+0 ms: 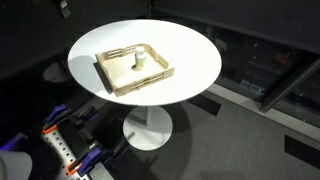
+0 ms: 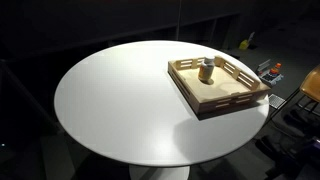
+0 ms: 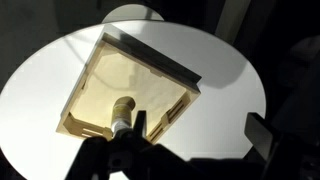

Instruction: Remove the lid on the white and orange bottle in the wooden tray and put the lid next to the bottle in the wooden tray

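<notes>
The task is at its 1st step, the approach: the lid (image 2: pixel 207 62) sits on the white and orange bottle (image 2: pixel 207 72), and nothing touches either. The wooden tray (image 2: pixel 228 106) lies off-centre on the round white table (image 2: pixel 110 100), close to the table's edge on 1 side; a round top offers no corners to name. Inside the tray the bottle stands near the middle, apart from the slats.

In both exterior views the bottle is upright, its long axis vertical and the capped end pointing straight up.

In the wrist view the gripper (image 3: pixel 120 160) is a dark shape at the bottom of the picture, looking down on the tray from above the table's edge and well apart from the bottle. Its jaws are spread.

My judgement: the next move calls for coming down over the bottle, centring on the cap and pinching only the cap. The bottle looks small and light, so it may lift or turn with the lid.
</notes>
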